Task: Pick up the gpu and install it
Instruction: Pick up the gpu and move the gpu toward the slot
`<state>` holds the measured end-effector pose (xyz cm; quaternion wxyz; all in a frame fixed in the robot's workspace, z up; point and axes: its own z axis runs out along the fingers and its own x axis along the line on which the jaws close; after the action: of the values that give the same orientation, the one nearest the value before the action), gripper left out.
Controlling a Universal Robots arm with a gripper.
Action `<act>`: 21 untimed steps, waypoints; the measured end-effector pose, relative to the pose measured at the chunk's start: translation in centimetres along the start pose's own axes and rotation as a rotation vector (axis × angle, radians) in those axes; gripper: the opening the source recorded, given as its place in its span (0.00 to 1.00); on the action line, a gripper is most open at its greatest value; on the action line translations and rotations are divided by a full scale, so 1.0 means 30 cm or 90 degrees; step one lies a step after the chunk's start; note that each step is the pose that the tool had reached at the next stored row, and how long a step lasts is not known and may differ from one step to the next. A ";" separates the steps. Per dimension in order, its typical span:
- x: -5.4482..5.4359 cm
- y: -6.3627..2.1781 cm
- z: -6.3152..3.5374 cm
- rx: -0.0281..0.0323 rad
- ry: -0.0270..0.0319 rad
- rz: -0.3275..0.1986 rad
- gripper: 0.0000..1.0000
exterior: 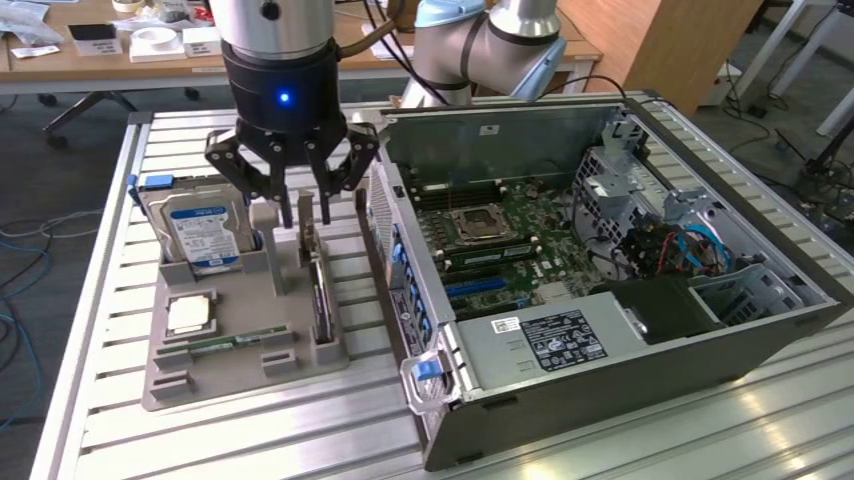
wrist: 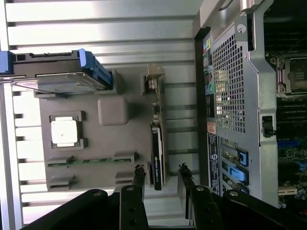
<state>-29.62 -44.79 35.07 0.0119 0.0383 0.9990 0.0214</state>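
Black gpu (exterior: 318,290) (wrist: 157,148) beneath gripper (exterior: 304,217) (wrist: 160,176) (jaws spread)

in the exterior view the gpu (exterior: 320,300) stands edge-on, so its faces are hidden, and the gripper (exterior: 304,222) partly masks its top end. the arm (exterior: 274,40) is cut off by the upper edge. the print on the hard drive (exterior: 200,235) label is too small to read.

so on the counter (exterior: 267,440) the tray (exterior: 214,385) sits just to the exterior view's left of the pc case (exterior: 601,390), hard drive (exterior: 200,232) at its far end, gpu (exterior: 319,295) along its case-side edge
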 end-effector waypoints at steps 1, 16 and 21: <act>0.000 0.000 0.003 0.0000 0.0000 0.000 0.42; 0.001 -0.001 0.021 0.0001 0.0000 0.000 0.42; 0.001 -0.001 0.026 0.0001 0.0001 0.000 0.42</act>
<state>-29.62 -44.79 34.27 0.0118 0.0383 0.9990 0.0213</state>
